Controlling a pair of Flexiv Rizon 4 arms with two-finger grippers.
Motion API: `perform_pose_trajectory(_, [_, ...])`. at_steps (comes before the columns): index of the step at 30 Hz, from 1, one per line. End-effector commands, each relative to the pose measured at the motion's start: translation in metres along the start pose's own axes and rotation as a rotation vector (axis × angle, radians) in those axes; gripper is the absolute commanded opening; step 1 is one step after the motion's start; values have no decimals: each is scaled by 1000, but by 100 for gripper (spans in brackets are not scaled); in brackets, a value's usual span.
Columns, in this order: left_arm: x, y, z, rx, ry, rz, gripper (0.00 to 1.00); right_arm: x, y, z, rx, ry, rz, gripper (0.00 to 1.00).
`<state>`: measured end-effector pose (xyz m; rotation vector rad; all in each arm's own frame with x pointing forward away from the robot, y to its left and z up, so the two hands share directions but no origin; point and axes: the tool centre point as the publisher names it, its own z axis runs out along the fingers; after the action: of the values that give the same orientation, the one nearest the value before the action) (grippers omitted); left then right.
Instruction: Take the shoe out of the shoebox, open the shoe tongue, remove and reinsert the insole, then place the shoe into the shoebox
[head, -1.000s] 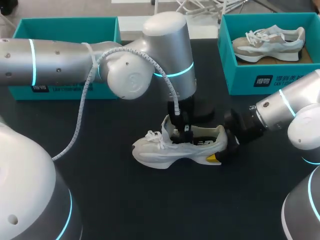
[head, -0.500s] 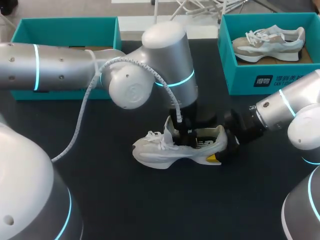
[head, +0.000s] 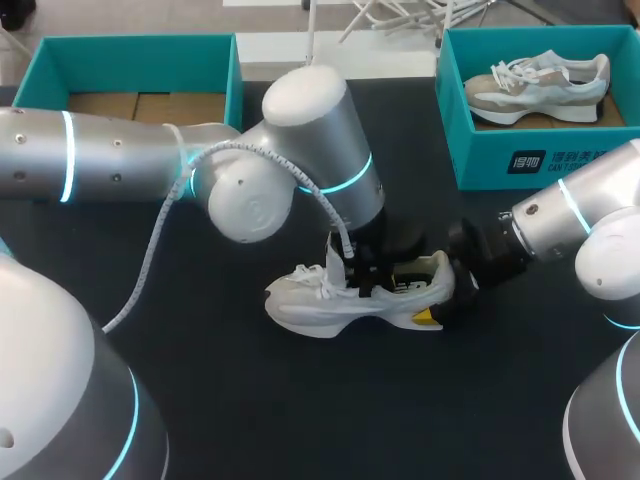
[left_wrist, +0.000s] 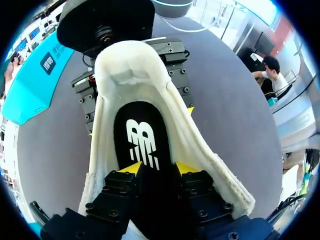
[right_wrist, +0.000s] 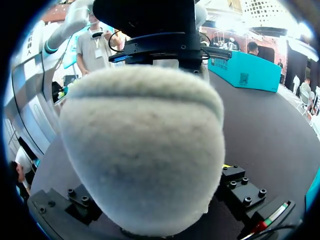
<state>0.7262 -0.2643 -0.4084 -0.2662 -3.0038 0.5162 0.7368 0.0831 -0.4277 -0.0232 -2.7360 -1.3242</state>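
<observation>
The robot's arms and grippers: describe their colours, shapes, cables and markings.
Left arm and right arm are silver-grey tubes with white rounded joints and glowing cyan rings. A white spiral-wrapped cable runs along the left one. The left gripper is black, bolted blocks with yellow tips.

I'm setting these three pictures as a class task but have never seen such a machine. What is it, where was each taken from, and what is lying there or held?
It is a robot with two arms, each ending in a two-fingered gripper. The wide picture looks down from above and behind it; the round ones come from cameras on its wrists. On the dark table lies a pale shoe. The right gripper clamps its heel, which fills the right wrist view. The left gripper is down in the shoe's opening, above the black insole; whether it grips anything is unclear. Behind, the left shoebox shows no shoe; the right shoebox holds a second shoe.
</observation>
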Motion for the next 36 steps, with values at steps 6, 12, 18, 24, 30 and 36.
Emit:
perform_pose_trajectory(6, [-5, 8, 8, -22, -78, -60, 0, -3, -2, 5, 3, -1, 2, 0])
perform_pose_trajectory(12, [-8, 12, -18, 6, -101, -109, 0, -3, -2, 5, 3, -1, 2, 0])
perform_pose_trajectory(18, [-10, 19, -38, 34, -86, -160, 0, -3, -2, 5, 3, -1, 2, 0])
perform_pose_trajectory(24, [-14, 25, -54, 53, -75, -208, 0, -3, -2, 5, 3, -1, 2, 0])
perform_pose_trajectory(30, [-13, 15, -74, 112, -49, -225, 0, -3, -2, 5, 3, -1, 2, 0])
perform_pose_trajectory(36, [-4, -1, -92, 169, -39, -207, 0, -3, -2, 5, 3, -1, 2, 0])
